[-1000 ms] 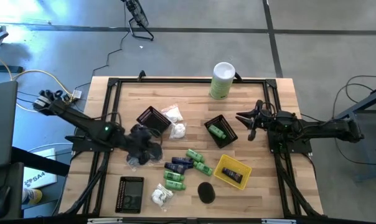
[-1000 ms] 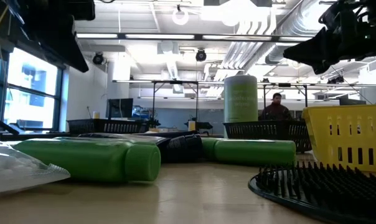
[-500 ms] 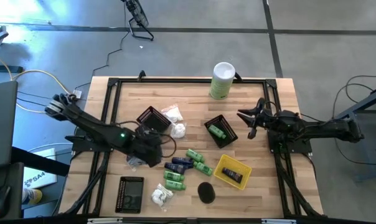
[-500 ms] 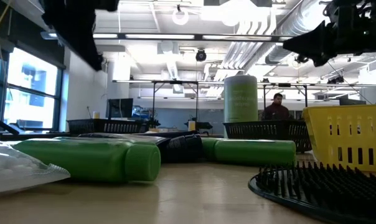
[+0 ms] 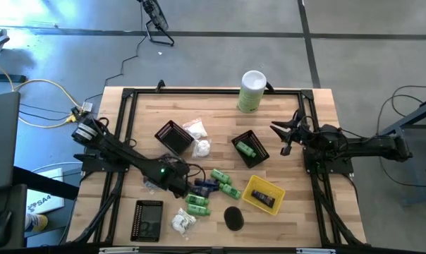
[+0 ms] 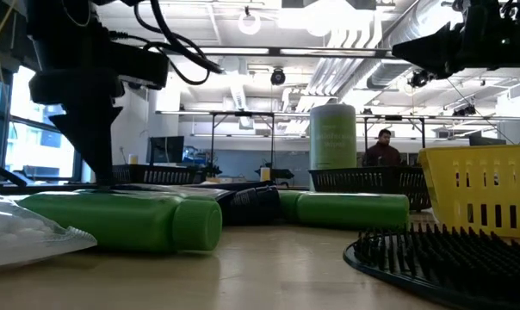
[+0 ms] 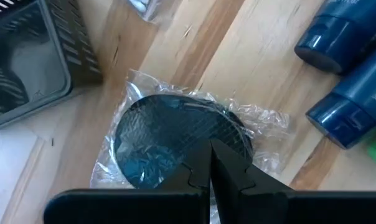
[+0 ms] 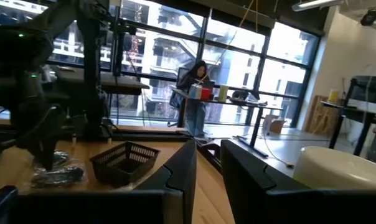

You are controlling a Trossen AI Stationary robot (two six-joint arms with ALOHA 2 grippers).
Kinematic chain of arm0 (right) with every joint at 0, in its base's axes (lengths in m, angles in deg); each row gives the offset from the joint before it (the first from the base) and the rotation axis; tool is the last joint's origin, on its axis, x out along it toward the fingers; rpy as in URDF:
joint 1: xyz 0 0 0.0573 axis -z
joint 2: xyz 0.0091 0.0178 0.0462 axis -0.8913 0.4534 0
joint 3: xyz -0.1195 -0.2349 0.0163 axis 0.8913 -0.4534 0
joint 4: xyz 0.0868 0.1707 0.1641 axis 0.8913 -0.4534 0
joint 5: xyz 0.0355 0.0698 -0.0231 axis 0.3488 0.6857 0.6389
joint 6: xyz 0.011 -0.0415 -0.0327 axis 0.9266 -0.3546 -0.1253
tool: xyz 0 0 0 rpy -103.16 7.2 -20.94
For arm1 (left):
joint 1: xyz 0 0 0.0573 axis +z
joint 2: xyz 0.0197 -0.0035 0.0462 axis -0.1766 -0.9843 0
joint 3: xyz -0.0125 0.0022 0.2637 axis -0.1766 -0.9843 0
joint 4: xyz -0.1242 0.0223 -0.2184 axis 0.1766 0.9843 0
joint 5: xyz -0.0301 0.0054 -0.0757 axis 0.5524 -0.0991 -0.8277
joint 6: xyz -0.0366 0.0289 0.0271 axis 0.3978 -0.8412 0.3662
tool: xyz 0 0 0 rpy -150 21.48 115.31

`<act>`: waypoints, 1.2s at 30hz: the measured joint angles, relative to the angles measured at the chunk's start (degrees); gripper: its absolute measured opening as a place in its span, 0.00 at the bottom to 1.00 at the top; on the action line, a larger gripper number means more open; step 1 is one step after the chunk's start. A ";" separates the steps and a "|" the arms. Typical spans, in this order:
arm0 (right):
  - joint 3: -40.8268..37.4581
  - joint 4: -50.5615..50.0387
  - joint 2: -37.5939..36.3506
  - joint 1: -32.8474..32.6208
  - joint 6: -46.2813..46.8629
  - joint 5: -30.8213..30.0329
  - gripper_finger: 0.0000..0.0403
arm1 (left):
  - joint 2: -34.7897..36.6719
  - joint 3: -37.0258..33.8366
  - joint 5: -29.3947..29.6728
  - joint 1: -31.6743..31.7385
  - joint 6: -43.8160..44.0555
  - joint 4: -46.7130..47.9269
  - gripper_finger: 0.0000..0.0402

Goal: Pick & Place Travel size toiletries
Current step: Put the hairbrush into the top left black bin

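Observation:
The travel size toiletries lie mid-table: green bottles (image 5: 221,176), navy tubes (image 5: 203,185), a bare black disc (image 5: 233,217) and white packets (image 5: 198,131). My left gripper (image 5: 176,185), shut, points steeply down over another black disc in clear crinkly wrap (image 7: 169,140), which lies flat on the wood beside the navy tubes (image 7: 353,112). In the low view it comes down (image 6: 99,168) behind a lying green bottle (image 6: 122,220). My right gripper (image 5: 278,136) hovers high at the table's right, roughly level, with a narrow gap between its fingers (image 8: 206,168) and nothing in it. My left gripper's shut fingertips (image 7: 211,149) stand over the wrapped disc's near-right part (image 7: 228,127), coming from above and pointing down. Whether they touch the wrap I cannot tell; the fingers themselves hide the spot. The disc lies flat on the table.
A black basket (image 5: 173,135) stands close behind the left gripper. Another black basket (image 5: 250,149) holds a green bottle, and a yellow basket (image 5: 264,194) holds a dark item. A flat black tray (image 5: 148,220) lies near front left. A tall white-and-green canister (image 5: 252,90) stands at the far edge.
My left gripper has gone down and toward the table's right and near edge, from beside the black basket to the wrapped disc by the navy tubes. It has tipped from slanting to steeply downward and has stayed shut. The toiletries have not moved.

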 joint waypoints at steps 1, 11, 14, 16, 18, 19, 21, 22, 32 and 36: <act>0.00 -0.02 0.00 0.00 0.01 -0.65 0.16 | -0.12 0.00 0.00 0.00 0.02 -0.24 0.00; 0.00 -0.17 0.01 0.00 0.27 -1.65 0.16 | -0.19 -0.02 -5.81 0.09 -1.23 -0.03 0.00; 0.00 -0.17 0.01 0.00 0.31 -1.62 0.16 | -0.19 -0.02 -6.53 0.11 -1.46 -0.02 0.05; 0.00 -0.17 -0.01 0.00 0.33 -1.62 0.16 | -0.19 -0.02 -6.60 0.09 -1.49 0.11 0.12; 0.00 -0.19 0.00 0.00 0.35 -1.62 0.16 | -0.19 -0.02 -6.60 0.10 -1.49 0.40 0.21; 0.00 -0.20 0.01 0.00 0.35 -1.62 0.16 | -0.19 -0.02 -6.60 0.11 -1.53 0.45 0.25; 0.00 -0.18 0.01 0.00 0.35 -1.62 0.16 | -0.19 -0.02 -6.60 0.11 -2.75 0.32 0.35; 0.00 -0.20 0.01 0.00 0.37 -1.62 0.16 | -0.19 -0.02 -6.65 0.11 -3.58 0.21 0.39; 0.00 -0.09 0.01 0.00 -3.07 -2.38 0.16 | -0.19 -0.04 -9.98 0.09 -5.89 -1.47 0.65; 0.00 -0.05 0.01 0.00 -4.52 -5.68 0.16 | -0.21 -0.04 -9.56 0.09 -3.50 -1.42 0.65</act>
